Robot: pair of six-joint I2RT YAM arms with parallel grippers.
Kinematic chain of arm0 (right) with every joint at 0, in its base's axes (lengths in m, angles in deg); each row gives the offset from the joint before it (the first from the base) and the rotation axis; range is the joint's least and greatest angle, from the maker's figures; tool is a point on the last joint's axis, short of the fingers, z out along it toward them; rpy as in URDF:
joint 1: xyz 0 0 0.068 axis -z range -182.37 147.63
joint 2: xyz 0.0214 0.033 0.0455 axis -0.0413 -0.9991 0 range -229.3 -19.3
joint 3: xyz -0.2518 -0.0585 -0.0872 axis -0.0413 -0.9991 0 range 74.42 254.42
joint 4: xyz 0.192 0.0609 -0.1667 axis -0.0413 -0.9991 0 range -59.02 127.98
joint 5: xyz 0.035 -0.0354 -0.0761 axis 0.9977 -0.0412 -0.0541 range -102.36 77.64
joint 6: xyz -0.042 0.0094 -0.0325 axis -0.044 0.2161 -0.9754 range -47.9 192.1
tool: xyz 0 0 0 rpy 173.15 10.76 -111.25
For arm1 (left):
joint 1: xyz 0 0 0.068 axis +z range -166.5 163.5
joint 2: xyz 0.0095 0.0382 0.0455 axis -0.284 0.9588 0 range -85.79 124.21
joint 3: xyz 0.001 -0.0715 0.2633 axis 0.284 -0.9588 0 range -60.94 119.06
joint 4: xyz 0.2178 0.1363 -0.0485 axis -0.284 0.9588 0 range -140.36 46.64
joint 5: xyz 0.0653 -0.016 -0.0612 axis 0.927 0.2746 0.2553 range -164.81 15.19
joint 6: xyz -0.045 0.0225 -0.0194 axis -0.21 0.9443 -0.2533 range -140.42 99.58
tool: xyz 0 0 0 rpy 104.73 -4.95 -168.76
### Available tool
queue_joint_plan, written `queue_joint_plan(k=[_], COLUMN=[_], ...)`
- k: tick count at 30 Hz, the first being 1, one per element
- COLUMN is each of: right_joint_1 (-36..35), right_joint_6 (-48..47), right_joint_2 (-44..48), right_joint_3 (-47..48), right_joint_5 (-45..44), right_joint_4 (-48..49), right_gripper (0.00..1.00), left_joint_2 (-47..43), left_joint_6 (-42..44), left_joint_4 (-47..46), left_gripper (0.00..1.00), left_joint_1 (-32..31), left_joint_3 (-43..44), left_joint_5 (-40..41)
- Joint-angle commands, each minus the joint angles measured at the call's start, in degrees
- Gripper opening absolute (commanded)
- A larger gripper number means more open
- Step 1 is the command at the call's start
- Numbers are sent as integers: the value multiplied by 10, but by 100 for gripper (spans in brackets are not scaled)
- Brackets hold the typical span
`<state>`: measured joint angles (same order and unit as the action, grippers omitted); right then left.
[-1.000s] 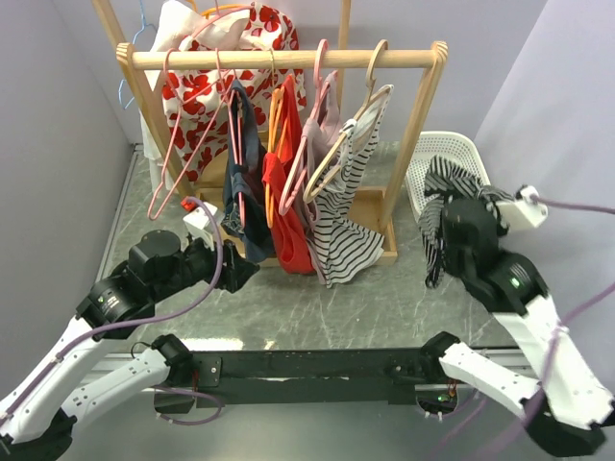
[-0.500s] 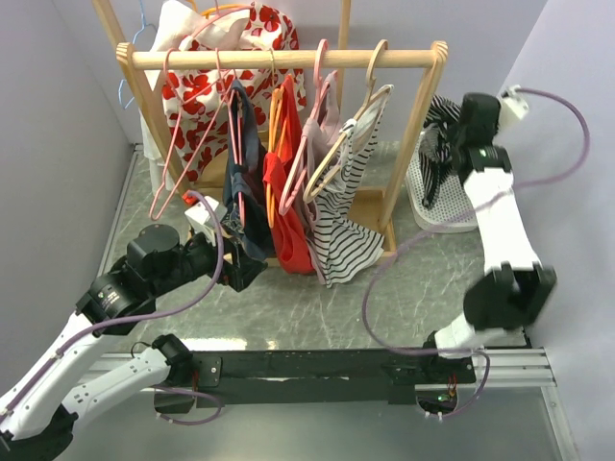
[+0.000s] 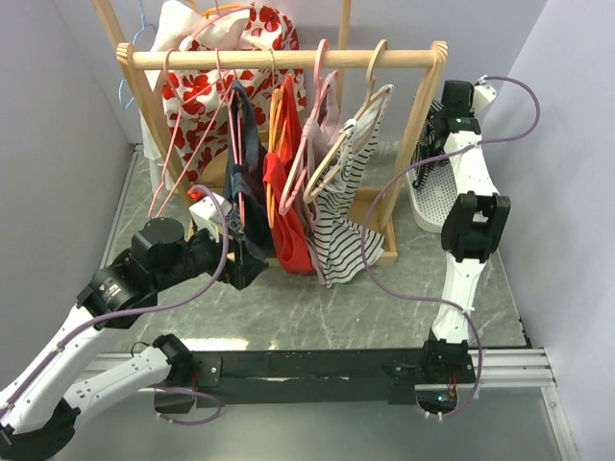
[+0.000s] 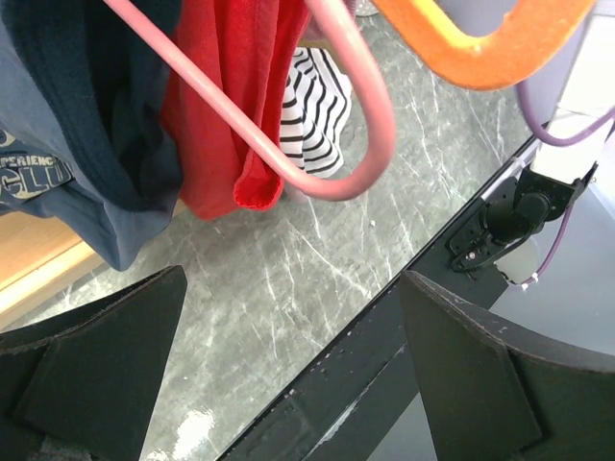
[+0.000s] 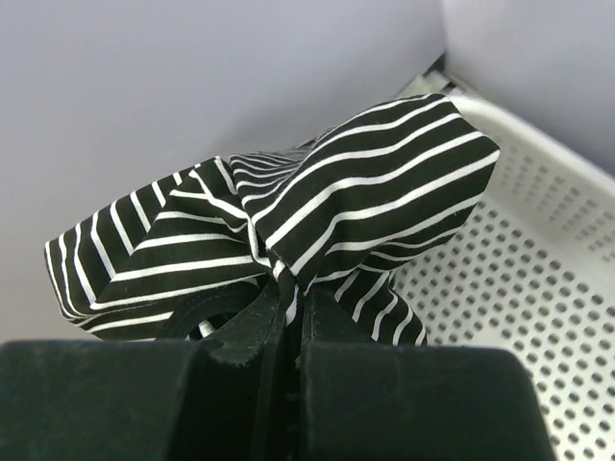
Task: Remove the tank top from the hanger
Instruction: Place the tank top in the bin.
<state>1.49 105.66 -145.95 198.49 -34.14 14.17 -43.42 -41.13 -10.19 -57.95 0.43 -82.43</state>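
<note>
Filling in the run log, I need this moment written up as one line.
right gripper: shut on striped tank top, over white basket | left gripper: open, empty, by navy garment on rack

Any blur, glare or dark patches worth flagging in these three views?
Top external: sharp throughout, with a bright glare patch on the table's front edge, left of centre. Left wrist: the pink hanger, close to the lens, looks soft; a small glare patch on the table near the bottom edge. Right wrist: the striped top is crisp, while the right gripper is an underexposed black mass.
</note>
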Motion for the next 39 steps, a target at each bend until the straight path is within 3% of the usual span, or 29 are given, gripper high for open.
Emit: queue_joint_plan(k=[1,8,12,13,14,18,27,29,31,34,39], right_joint_1=[24,27,26,27,24,23,-21,-56,-78,-100,-155], right_joint_6=[11,-17,-32,-37,-37,-49,-19,-7,6,28,56], right_joint_2=[-20,-44,-41,-31,-20,29,256,313,354,475,684], right_joint_3=[74,35,14,-2,-35,-62,-230,-271,-325,-444,-576], right_joint_5=[-28,96,197,209,209,185,12,-34,-11,44,38], right_joint_4=[-25,-40,-48,-39,-32,-39,-28,-27,-18,44,70], right_gripper=[0,1,11,41,53,72,70,74,85,87,89], left_joint_2=[-7,7,15,16,17,35,72,75,76,64,51], left_joint_6=[-5,-13,-14,-13,-12,-4,18,21,12,-11,-14], left_joint_4=[0,-9,-22,-32,-36,-37,-11,-11,-9,-47,-125], left_gripper=[99,99,100,100,99,99,99,99,99,99,99], left_joint_1=[-2,-2,-2,-2,-2,-2,-2,-2,-2,-2,-2], left_joint_3=[30,40,41,40,41,67,141,151,170,184,193], left_joint_5=[8,15,16,16,16,16,31,47,73,136,131])
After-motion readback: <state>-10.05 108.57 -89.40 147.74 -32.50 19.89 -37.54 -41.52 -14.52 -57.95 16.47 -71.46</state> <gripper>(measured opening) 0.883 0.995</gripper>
